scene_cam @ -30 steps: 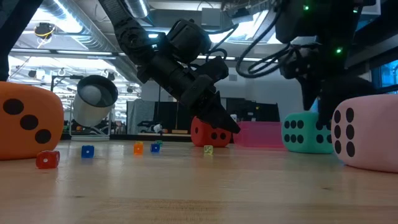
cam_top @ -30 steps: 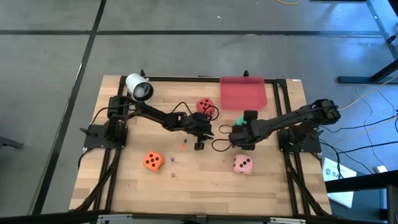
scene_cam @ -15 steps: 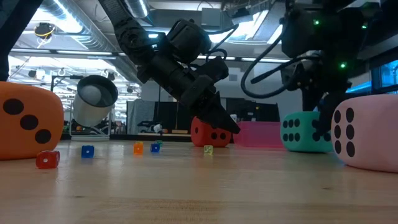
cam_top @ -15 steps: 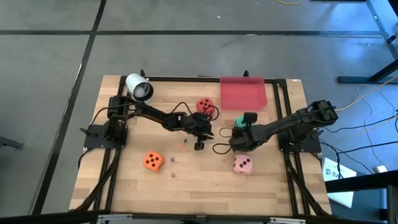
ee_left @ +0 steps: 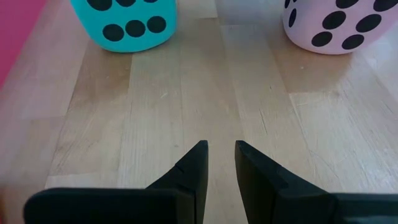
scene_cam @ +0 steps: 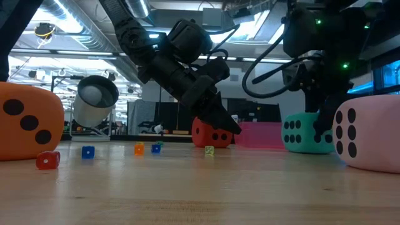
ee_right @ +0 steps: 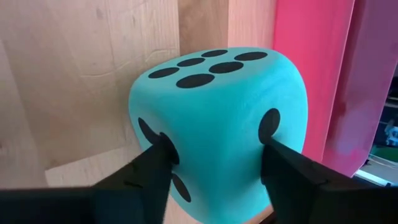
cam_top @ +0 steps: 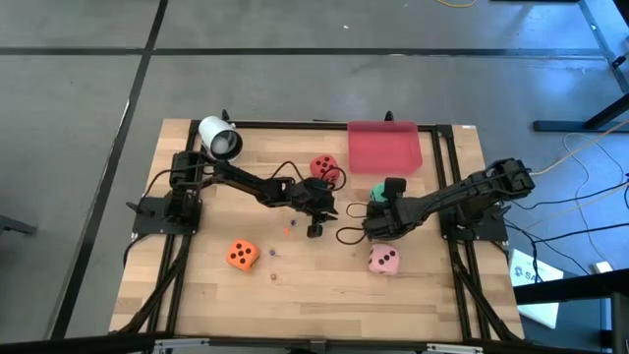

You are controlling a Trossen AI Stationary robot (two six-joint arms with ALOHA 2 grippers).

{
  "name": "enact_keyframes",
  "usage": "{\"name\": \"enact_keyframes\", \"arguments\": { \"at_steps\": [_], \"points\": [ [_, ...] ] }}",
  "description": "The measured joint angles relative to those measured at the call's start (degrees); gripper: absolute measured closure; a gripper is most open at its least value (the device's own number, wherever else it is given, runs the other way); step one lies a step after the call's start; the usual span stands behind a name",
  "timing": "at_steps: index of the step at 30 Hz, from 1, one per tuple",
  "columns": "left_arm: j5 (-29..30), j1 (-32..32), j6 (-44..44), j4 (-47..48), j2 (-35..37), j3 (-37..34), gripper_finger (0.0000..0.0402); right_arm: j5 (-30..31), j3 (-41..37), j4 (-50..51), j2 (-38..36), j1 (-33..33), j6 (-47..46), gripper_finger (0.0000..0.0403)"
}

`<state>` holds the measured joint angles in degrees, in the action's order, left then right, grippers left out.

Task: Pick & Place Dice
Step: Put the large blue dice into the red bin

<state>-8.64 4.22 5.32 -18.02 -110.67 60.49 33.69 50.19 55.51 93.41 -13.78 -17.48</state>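
The green die [ee_right: 217, 118] sits on the table by its bottom face, just near of the red tray [cam_top: 384, 146], with my right gripper [ee_right: 217, 165] closing on it. The pink die [cam_top: 383, 260] lies nearer the front edge, the red die [cam_top: 324, 168] mid-table and the orange die [cam_top: 242, 255] front left. My left gripper [ee_left: 221, 152] hovers at mid-table, slanting down toward the right. Its fingers stand a narrow gap apart with nothing between them. My right gripper has the green die between its two fingers, one on each of two adjacent side faces [ee_right: 163, 149]. The fingers slant down from above and from the table's right. The die stands upright with its bottom on the table [scene_cam: 304, 150].
A white cylinder [cam_top: 219, 139] lies at the far left corner. Several tiny coloured cubes [scene_cam: 87, 152] are scattered on the wood in front of the left arm. Cables [cam_top: 346, 232] loop between the two grippers. Bare wood lies along the front edge.
My right gripper has come down over the green die, so that its fingers now stand beside the die's sides. The die has stayed in place on the table.
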Motion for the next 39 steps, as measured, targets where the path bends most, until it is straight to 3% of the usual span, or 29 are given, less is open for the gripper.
{"name": "enact_keyframes", "arguments": {
  "at_steps": [11, 18, 39],
  "points": [
    [0.02, -0.01, -0.02, 0.02, 0.0, 0.0, 0.0327, -2.61, -0.48, -0.02, -4.8, 0.26, 0.02, 0.0211],
    [0.0, 0.0, -0.02, 0.02, 0.0, 0.02, 0.0327, -5.94, -0.5, 0.41, -9.24, 0.15, -1.37, 0.0236],
    [0.0, -0.01, -0.02, 0.01, 0.0, 0.02, 0.0327, -6.32, -0.15, 0.87, -9.81, 1.05, -0.27, 0.0276]
  ]
}}
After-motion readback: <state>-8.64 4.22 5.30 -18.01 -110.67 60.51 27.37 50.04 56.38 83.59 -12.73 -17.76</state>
